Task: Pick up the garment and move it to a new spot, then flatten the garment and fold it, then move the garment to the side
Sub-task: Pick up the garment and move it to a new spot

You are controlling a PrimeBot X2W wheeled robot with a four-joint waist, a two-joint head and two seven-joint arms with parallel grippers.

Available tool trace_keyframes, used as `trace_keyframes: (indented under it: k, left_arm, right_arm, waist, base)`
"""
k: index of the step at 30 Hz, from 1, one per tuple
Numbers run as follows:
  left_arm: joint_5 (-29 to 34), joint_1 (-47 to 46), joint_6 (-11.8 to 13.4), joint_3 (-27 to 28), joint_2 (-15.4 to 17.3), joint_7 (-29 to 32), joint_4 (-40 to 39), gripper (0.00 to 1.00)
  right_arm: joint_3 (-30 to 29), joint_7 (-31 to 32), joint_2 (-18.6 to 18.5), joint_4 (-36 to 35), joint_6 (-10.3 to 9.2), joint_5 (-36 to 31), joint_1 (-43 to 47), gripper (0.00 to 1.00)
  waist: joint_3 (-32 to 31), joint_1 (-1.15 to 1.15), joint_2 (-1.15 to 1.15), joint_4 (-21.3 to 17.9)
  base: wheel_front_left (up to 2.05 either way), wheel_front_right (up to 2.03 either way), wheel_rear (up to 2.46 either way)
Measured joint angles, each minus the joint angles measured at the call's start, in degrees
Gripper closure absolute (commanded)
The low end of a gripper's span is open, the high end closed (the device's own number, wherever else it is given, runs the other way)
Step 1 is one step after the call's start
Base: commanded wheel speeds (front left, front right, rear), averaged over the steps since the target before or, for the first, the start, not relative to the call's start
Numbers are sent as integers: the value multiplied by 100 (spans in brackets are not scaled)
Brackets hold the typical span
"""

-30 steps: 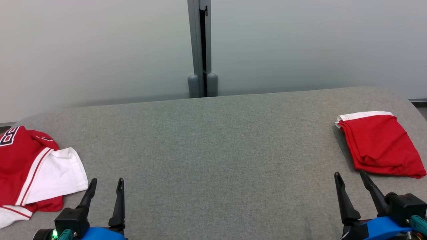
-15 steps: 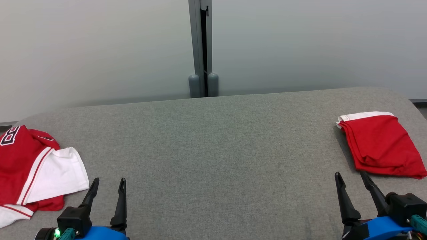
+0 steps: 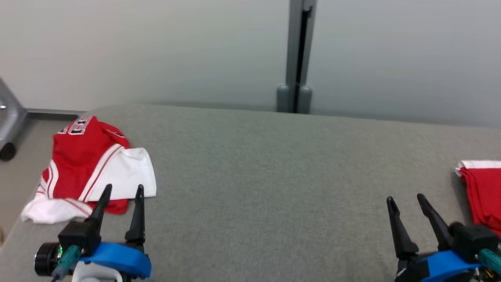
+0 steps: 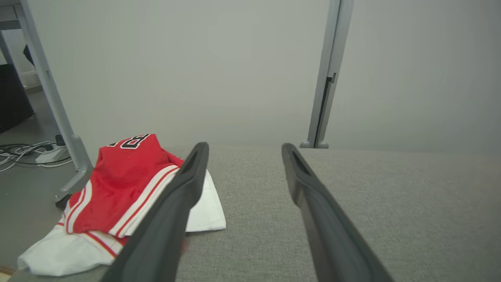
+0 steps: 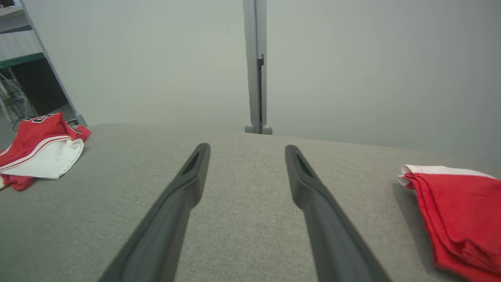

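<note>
Pickup judged not yet begun. The crumpled jersey (image 3: 90, 164) is best approached by the left gripper (image 3: 123, 188), whose jaws are spread and empty, and pinched at a raised red fold, not the flat white flap. The right gripper (image 3: 405, 197) is likewise spread and empty. The jersey is seen bunched, red with white stripes and panel, at the left end of the grey table (image 3: 254, 176).

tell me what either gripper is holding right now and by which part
Nothing is held. The left gripper and right gripper have open, empty jaws; the crumpled jersey and folded red garment lie on the grey surface.
</note>
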Motion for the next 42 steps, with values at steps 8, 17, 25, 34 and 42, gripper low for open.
trace_keyframes:
  k: [8,17,25,34,42]
  left_arm:
    - [-63,-175,-54,186,-56,-83,189,0]
    - [-66,-271,-63,463,-160,-116,347,0]
    - [7,-1219,-293,655,-532,-125,999,0]
    - [-212,-2813,-814,656,-833,-92,3366,0]
    - [-480,-3720,-1107,649,-867,492,4951,100]
  right_arm:
    - [341,154,3,-178,0,-163,-222,0]
    - [503,330,-1,-381,0,-256,-427,0]
    - [498,657,-279,-825,0,-370,-822,0]
    - [390,815,-459,-1069,0,-417,-1141,0]
    - [299,764,-480,-979,0,-433,-1212,0]
  waist:
    - [122,0,0,913]
    - [537,0,0,1384]
    - [1536,2,0,1137]
    - [2611,2,2,890]
    - [2689,-1,1,832]
  base:
    - [0,0,0]
    - [0,0,0]
    - [0,0,0]
    - [0,0,0]
    - [0,0,0]
